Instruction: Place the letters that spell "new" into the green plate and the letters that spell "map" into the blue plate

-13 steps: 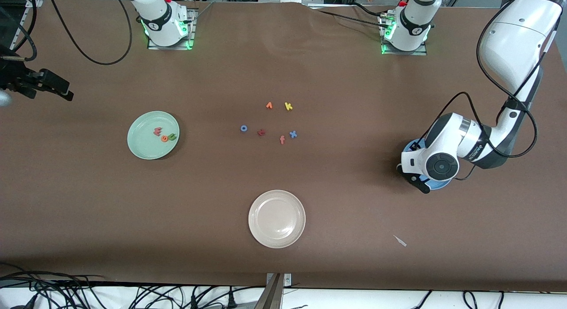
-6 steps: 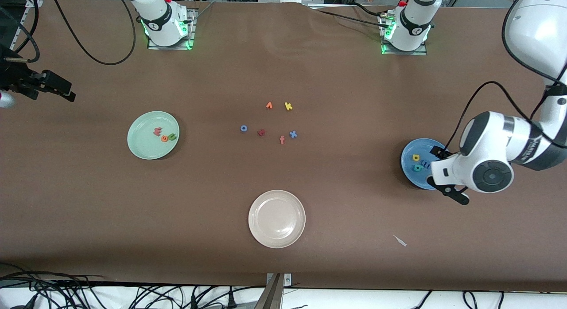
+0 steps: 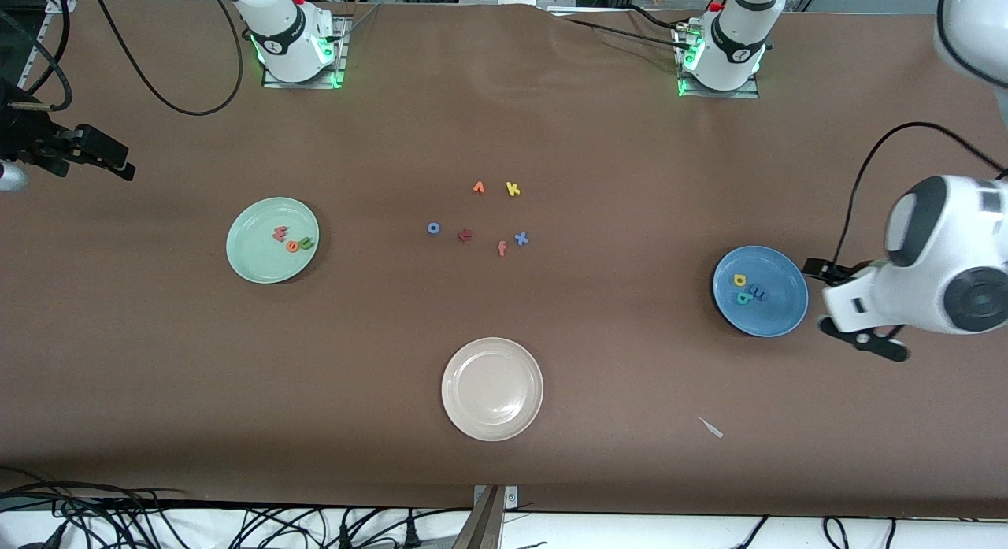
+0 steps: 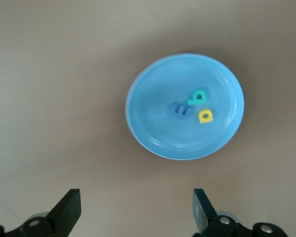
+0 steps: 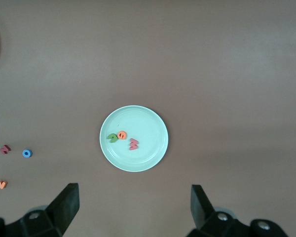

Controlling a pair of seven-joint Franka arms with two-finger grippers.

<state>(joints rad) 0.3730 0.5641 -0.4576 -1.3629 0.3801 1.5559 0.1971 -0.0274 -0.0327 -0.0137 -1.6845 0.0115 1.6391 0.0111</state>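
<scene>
The green plate (image 3: 260, 261) (image 5: 148, 118) holds the pink "w" (image 3: 279, 234) (image 5: 133, 144), the orange "e" (image 3: 292, 246) (image 5: 122, 135) and the green "n" (image 3: 305, 242) (image 5: 112, 137). In the blue plate (image 3: 780, 313) (image 4: 153, 98) lie the yellow "a" (image 3: 739, 280) (image 4: 205, 116), the blue "m" (image 3: 757, 291) (image 4: 181, 109) and the teal "p" (image 3: 742, 298) (image 4: 198, 96). My left gripper (image 3: 815, 295) (image 4: 135, 210) hangs open and empty over the table beside the blue plate. My right gripper (image 3: 126, 161) (image 5: 134, 205) waits open and empty over the table's right-arm end.
A beige plate (image 3: 492, 423) sits near the front edge. Mid-table lie loose letters: an orange one (image 3: 478, 187), yellow "k" (image 3: 513, 189), blue "o" (image 3: 433, 228), a dark red one (image 3: 465, 235), salmon "f" (image 3: 502, 248), blue "x" (image 3: 520, 238). A white scrap (image 3: 712, 428) lies nearby.
My left gripper opened over the blue plate, left the blue "m" there, then rose and swung away toward the left arm's end of the table. The right arm barely moved.
</scene>
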